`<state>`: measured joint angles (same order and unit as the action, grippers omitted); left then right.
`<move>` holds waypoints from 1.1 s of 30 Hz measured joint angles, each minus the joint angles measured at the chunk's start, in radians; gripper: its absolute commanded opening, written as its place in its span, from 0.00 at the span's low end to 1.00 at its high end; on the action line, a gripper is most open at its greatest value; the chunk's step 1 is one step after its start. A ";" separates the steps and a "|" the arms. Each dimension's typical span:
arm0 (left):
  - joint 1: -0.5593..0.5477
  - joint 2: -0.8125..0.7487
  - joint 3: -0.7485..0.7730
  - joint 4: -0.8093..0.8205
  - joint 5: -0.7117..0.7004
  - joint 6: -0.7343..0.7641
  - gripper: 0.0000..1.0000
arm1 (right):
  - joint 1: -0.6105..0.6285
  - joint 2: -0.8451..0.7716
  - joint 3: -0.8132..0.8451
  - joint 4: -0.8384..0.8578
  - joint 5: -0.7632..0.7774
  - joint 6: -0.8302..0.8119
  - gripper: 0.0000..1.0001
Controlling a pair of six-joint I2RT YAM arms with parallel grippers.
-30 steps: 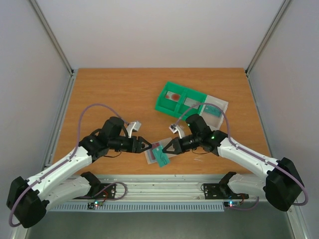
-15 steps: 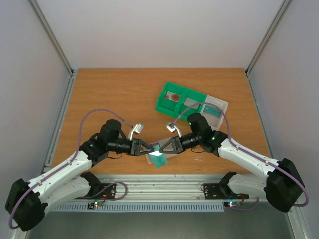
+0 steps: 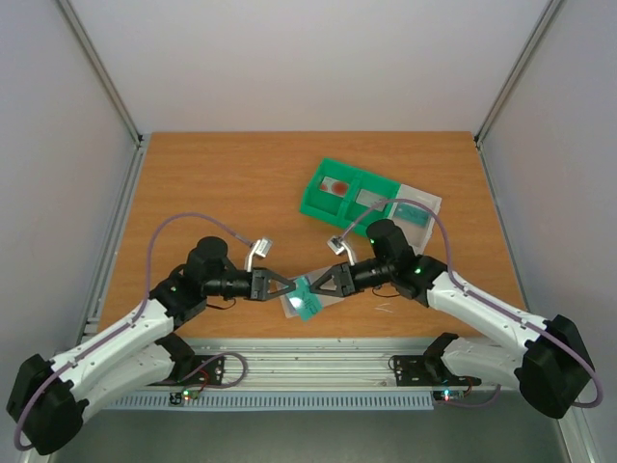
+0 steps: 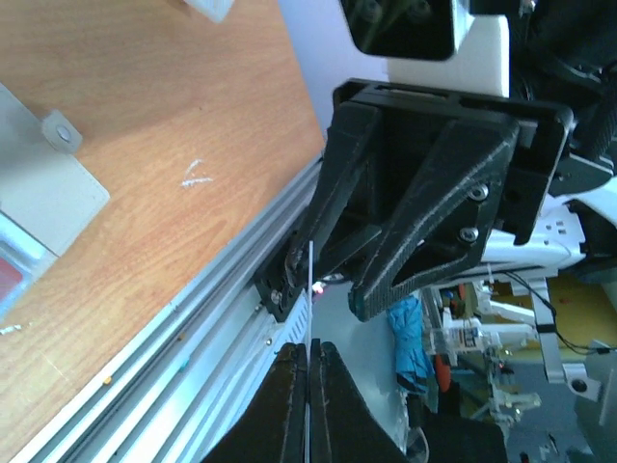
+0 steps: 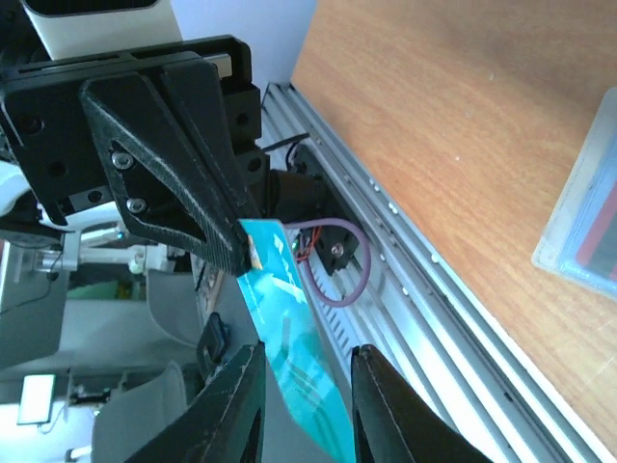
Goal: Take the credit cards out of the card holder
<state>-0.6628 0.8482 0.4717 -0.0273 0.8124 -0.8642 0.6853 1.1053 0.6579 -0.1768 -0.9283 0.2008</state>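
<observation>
Left wrist: left jaws pinch teal card (edge-on sliver); right jaws slightly parted.

A robotics lab cell: white walls, aluminium framing, left arm and right arm bolted along a wooden table.

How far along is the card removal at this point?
Done: a teal plastic card is out of the flat grey card holder lying on the wooden table. In hand: the left end effector pinches it; the right end effector has its fingers apart around it. Left: a red card apparently sits in the holder.
</observation>
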 measured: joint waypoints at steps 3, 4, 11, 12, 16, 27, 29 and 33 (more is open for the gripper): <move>0.000 -0.030 0.000 -0.033 -0.061 0.003 0.01 | 0.000 -0.027 -0.002 -0.012 0.046 0.031 0.41; 0.000 -0.041 0.001 -0.050 -0.082 0.007 0.00 | 0.000 -0.031 -0.002 -0.017 0.062 0.045 0.44; 0.000 -0.119 0.001 -0.109 -0.258 0.002 0.01 | 0.000 -0.032 -0.079 0.043 0.142 0.177 0.60; 0.000 -0.138 -0.011 -0.094 -0.294 -0.013 0.01 | 0.000 -0.029 -0.091 0.054 0.155 0.192 0.61; 0.000 -0.208 -0.089 -0.036 -0.421 -0.099 0.00 | 0.006 -0.013 -0.108 0.137 0.193 0.255 0.55; 0.000 -0.227 -0.155 0.106 -0.613 -0.290 0.00 | 0.089 0.101 -0.179 0.469 0.331 0.497 0.39; 0.000 -0.222 -0.155 0.125 -0.629 -0.311 0.00 | 0.127 0.119 -0.179 0.521 0.358 0.523 0.38; 0.000 -0.192 -0.155 0.177 -0.646 -0.350 0.00 | 0.184 0.148 -0.179 0.606 0.411 0.565 0.31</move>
<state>-0.6628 0.6567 0.3164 0.1493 0.1665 -1.2140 0.8692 1.2530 0.4793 0.4290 -0.5171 0.7654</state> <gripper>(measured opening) 0.008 0.355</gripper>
